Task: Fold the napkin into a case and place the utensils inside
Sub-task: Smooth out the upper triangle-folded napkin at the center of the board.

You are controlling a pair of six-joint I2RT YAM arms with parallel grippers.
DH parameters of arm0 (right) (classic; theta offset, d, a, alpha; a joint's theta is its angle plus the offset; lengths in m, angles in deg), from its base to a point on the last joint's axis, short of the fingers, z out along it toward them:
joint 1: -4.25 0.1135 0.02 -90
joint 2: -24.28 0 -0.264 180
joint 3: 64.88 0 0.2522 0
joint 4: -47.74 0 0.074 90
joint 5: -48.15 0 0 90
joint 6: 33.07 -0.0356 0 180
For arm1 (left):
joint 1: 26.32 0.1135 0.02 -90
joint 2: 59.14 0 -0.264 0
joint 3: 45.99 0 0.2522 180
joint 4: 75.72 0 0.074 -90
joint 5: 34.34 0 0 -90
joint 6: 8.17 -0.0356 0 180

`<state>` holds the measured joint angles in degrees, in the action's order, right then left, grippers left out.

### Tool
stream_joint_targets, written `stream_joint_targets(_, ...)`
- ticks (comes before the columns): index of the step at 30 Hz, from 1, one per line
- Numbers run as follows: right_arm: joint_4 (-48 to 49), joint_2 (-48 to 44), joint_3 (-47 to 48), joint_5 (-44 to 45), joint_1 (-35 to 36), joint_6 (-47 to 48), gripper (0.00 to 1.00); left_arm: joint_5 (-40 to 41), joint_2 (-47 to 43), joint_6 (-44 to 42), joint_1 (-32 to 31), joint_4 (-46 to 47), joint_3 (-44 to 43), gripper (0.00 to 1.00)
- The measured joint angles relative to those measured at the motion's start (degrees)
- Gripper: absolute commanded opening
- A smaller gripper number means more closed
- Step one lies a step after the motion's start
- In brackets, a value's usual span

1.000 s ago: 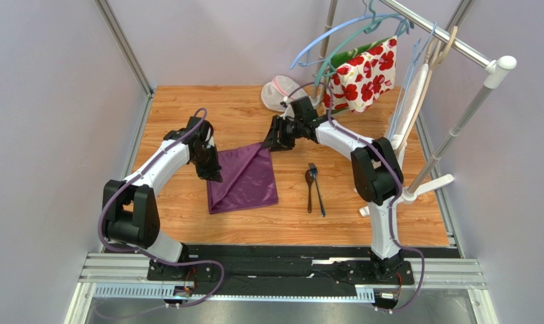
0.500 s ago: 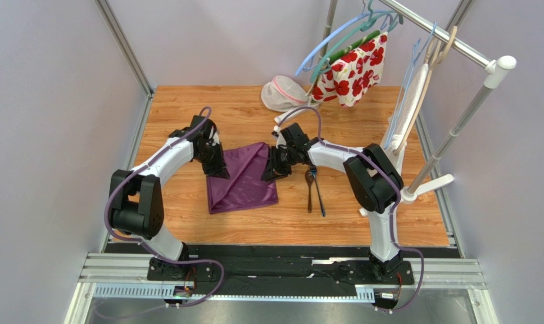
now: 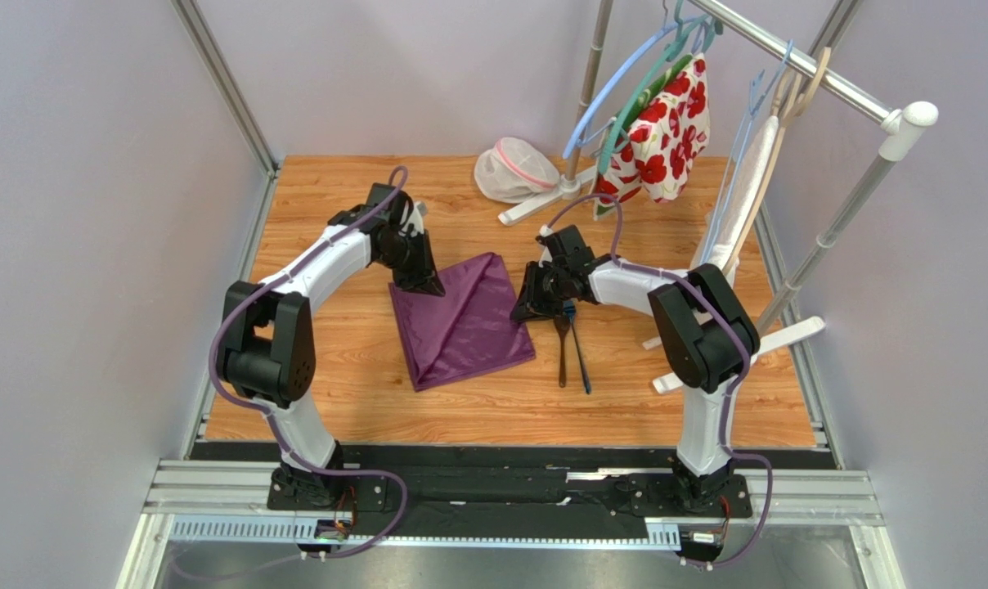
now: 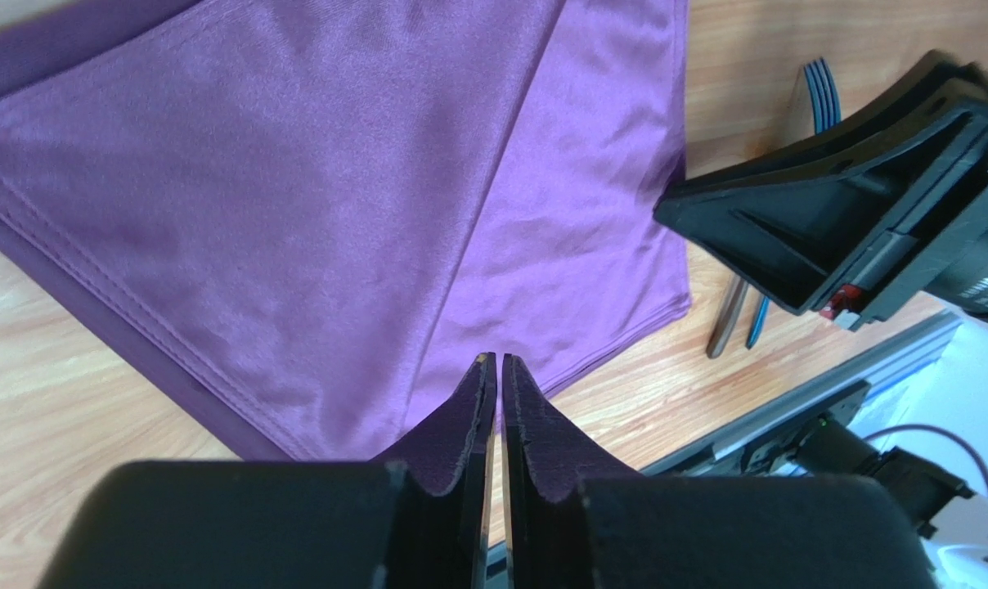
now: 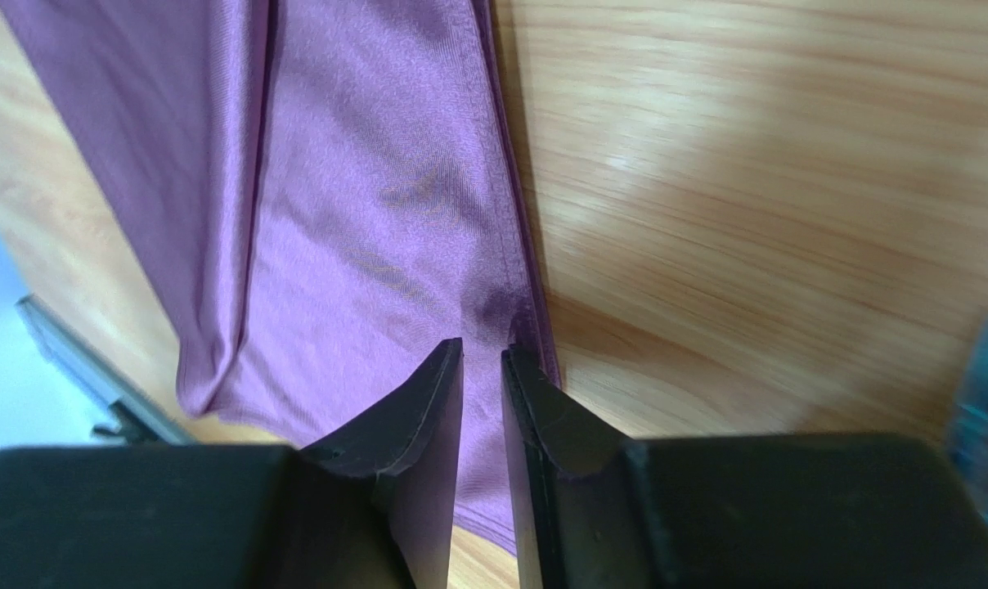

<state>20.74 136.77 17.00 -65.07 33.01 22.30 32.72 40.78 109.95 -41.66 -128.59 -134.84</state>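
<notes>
Though hidden overhead, wrist view shows right end effector point(image 5: 483, 350) slightly open at napkin's edge.

One purple napkin point(image 3: 462, 322) is counted, spread between the left fingers point(image 4: 468, 417) and the right fingers point(image 5: 419, 417), two to each pair. Two dark utensils point(image 3: 569, 344) are counted just beside the right fingers, on the side away from the napkin. One white mesh pouch point(image 3: 515, 169) and one flowered cloth point(image 3: 667, 123) are seen well beyond both pairs. Several hangers point(image 3: 747, 184) are hung there too; their number cannot be told.
</notes>
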Motion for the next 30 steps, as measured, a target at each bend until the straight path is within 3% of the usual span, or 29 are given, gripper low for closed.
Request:
stream_joint_targets(3,-0.90,-2.45,-1.75,4.33,-0.35,0.24,0.31,-0.09,1.86,-0.57,-2.32,0.07,-1.11,0.09)
stream_joint_targets(6,-1.75,-4.31,-3.06,5.84,-0.35,0.94,0.44,-0.13,2.16,-1.01,-4.15,0.35,-0.04,0.08)
stream_joint_targets(10,-2.89,-5.22,-2.54,5.20,0.17,2.58,0.55,-0.63,0.76,-1.40,-5.33,1.66,6.49,0.10)
stream_joint_targets(16,-3.45,-5.51,0.28,1.07,3.93,3.19,0.54,-3.19,-0.92,-1.70,-5.20,2.27,14.03,0.08)
stream_joint_targets(24,-1.46,-5.20,2.36,-3.67,7.74,1.86,0.54,-8.50,-0.85,-1.62,-5.73,5.40,15.45,0.06)
stream_joint_targets(30,0.68,-1.70,2.23,-4.81,7.78,-0.33,0.52,-7.45,-0.81,-1.16,-6.03,5.88,18.93,0.05)
